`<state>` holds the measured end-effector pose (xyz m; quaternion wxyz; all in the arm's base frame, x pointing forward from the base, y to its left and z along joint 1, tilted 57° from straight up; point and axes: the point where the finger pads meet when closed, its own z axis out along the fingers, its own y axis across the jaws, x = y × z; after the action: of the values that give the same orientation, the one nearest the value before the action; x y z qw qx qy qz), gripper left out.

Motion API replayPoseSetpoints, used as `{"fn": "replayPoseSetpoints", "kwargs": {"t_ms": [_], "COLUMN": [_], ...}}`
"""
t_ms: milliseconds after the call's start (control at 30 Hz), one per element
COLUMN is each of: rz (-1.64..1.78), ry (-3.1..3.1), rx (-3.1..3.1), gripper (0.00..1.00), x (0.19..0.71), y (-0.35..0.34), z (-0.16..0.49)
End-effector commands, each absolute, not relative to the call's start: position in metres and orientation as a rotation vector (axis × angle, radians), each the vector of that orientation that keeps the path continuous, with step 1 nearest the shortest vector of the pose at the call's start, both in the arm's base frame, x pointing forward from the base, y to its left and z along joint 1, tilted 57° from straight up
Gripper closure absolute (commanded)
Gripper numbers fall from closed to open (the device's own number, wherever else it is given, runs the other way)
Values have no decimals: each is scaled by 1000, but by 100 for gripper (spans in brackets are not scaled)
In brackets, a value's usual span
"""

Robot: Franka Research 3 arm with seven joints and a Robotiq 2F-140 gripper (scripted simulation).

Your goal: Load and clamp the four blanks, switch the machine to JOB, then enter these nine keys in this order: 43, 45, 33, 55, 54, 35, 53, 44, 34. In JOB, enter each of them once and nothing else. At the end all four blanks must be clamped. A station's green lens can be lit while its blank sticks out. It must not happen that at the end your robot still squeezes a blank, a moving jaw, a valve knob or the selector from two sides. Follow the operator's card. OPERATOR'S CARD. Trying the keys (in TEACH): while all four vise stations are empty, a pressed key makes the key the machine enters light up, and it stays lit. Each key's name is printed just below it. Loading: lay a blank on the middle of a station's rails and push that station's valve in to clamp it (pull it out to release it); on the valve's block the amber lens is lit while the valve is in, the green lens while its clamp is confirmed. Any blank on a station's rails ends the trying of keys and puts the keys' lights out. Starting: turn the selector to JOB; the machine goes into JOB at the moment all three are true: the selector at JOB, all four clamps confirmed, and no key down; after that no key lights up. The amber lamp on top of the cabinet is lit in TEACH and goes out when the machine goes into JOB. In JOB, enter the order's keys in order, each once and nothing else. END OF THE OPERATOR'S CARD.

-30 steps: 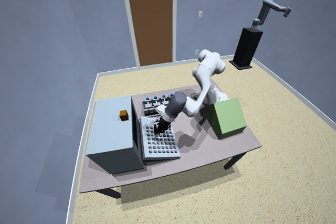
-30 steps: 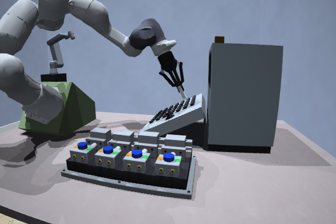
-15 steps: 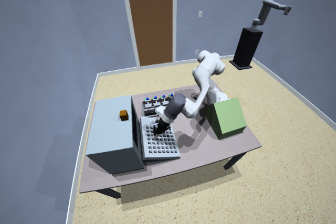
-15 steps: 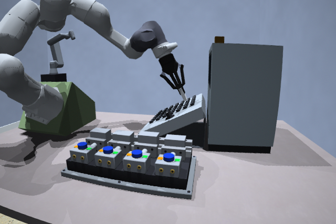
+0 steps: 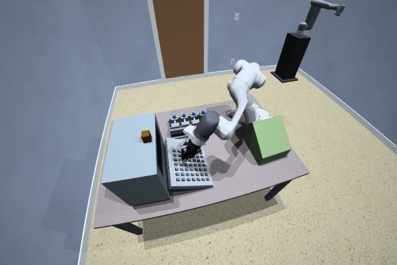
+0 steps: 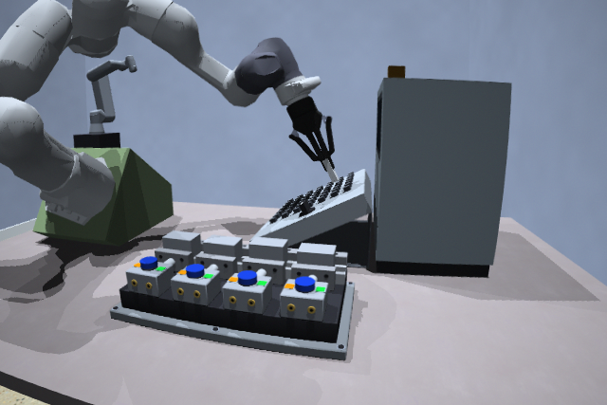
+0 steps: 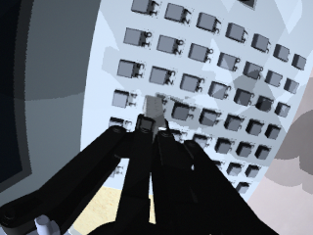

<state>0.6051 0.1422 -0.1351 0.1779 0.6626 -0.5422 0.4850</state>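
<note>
My gripper (image 5: 183,157) (image 6: 331,171) (image 7: 151,108) is shut, its light grey tip at the upper part of the sloped key panel (image 5: 192,184) (image 7: 98,90). The tip covers a key in the second column from the cabinet side; contact cannot be told. No visible key is lit. The four blue valves (image 6: 148,263) (image 6: 194,270) (image 6: 247,278) (image 6: 304,284) have amber and green lenses lit beside them. Pale blocks (image 6: 181,242) (image 6: 316,254) show at the stations; how the blanks sit is unclear. The selector (image 6: 304,207) is a dark knob, its setting unreadable. The cabinet-top lamp (image 5: 146,136) (image 6: 395,71) looks dull, unlit.
The tall grey cabinet (image 5: 131,149) (image 6: 441,170) stands close behind the key panel. The vise base (image 6: 235,333) lies beside the panel. A green wedge-shaped block (image 5: 272,136) (image 6: 147,194) stands near the arm's base.
</note>
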Motion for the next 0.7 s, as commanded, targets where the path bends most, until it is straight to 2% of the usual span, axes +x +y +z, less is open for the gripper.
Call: {"fn": "replayPoseSetpoints", "kwargs": {"t_ms": [0,667], "rz": [1370,1370], "ry": [-1523,-1523], "rx": [1881,1881], "gripper": [100,100], "x": [605,609], "y": [142,137], "z": [-137,-140]}}
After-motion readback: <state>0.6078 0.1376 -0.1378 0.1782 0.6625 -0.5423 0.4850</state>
